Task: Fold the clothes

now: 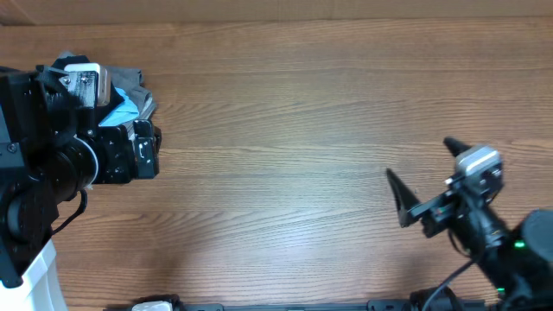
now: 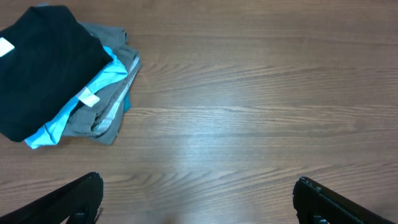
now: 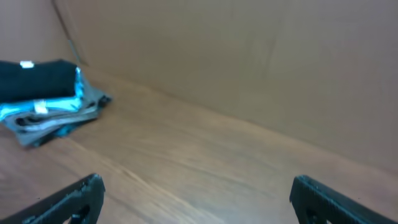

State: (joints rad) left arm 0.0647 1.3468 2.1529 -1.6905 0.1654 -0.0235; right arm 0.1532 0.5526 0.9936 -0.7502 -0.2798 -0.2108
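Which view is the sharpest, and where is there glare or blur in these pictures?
Overhead: sharp and evenly lit, but the left arm hides most of the clothes pile. Left wrist: the sharpest; the black T-shirt has crisp edges, and a pale sheen lies on the table. Right wrist: soft and hazy; the pile looks blurred and the colours washed out.

Brown wood-grain bench (image 1: 294,112) spreads wide, a soft sheen of light across its boards; in the right wrist view, a plain tan wall (image 3: 261,56) rises behind it.

T-shirt (image 2: 50,68) lies atop the garment pile (image 2: 107,109) at table's (image 2: 261,93) left.
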